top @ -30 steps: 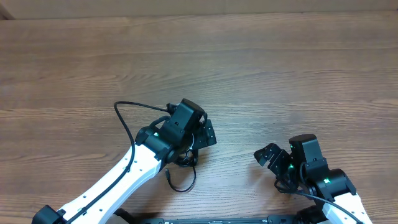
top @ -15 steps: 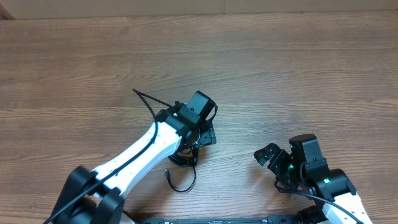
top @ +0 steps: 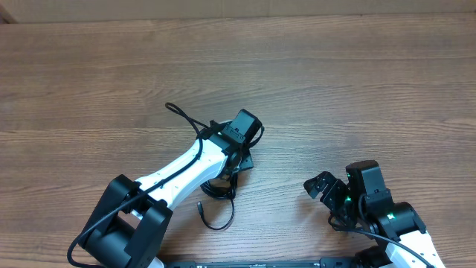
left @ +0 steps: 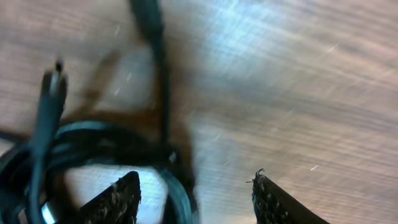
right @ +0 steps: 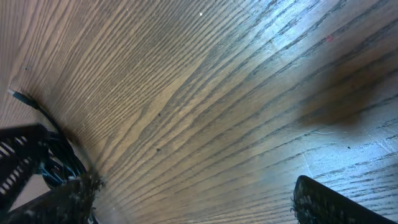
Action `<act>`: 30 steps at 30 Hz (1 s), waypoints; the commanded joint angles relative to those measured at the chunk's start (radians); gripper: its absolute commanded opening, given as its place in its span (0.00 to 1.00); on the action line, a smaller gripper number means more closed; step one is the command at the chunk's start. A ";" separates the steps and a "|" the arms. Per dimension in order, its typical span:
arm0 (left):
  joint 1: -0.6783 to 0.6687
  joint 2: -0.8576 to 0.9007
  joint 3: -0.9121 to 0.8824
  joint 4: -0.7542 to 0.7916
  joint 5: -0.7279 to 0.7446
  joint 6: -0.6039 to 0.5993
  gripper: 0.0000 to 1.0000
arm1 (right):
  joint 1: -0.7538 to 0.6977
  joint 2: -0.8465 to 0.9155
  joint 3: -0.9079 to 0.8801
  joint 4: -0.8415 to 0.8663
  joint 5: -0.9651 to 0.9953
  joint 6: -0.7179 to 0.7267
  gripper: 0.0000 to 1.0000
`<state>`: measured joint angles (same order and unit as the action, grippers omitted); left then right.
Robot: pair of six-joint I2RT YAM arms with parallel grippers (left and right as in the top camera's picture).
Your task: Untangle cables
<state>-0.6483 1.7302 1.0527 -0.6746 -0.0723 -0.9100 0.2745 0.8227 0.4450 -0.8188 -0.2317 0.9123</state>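
The thin black cables (top: 218,190) lie bunched on the wooden table, with one loop trailing toward the front edge to a small plug (top: 201,209). My left gripper (top: 236,167) points down at the top of the bunch. In the left wrist view the cables (left: 74,140) coil at the left and one strand (left: 181,200) runs between the fingers (left: 118,200), nearer the left one and with a gap on both sides. A plug (left: 52,87) sticks up at the left. The left gripper (left: 196,194) is open. My right gripper (top: 321,186) is open and holds nothing, well right of the bunch.
The left arm's own thicker black wire (top: 181,117) arcs above its wrist. In the right wrist view the cables (right: 57,155) and the left gripper's black body (right: 18,155) show at the far left, across bare wood.
The left arm has swung so its wrist sits farther right and back, over the bunch, and its jaws have narrowed around a strand. The right arm has not moved.
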 commanded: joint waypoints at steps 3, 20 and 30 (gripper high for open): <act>-0.001 0.030 0.016 0.021 -0.041 -0.014 0.47 | -0.006 -0.008 0.007 0.005 0.006 -0.001 1.00; 0.015 0.098 0.079 -0.060 -0.063 -0.002 0.11 | -0.006 -0.008 0.007 0.005 0.006 -0.001 1.00; 0.032 0.095 0.293 -0.256 0.051 0.023 0.46 | -0.006 -0.008 0.007 0.005 0.006 -0.001 1.00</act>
<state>-0.6170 1.8229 1.3258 -0.9176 -0.1131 -0.8955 0.2745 0.8227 0.4450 -0.8188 -0.2317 0.9123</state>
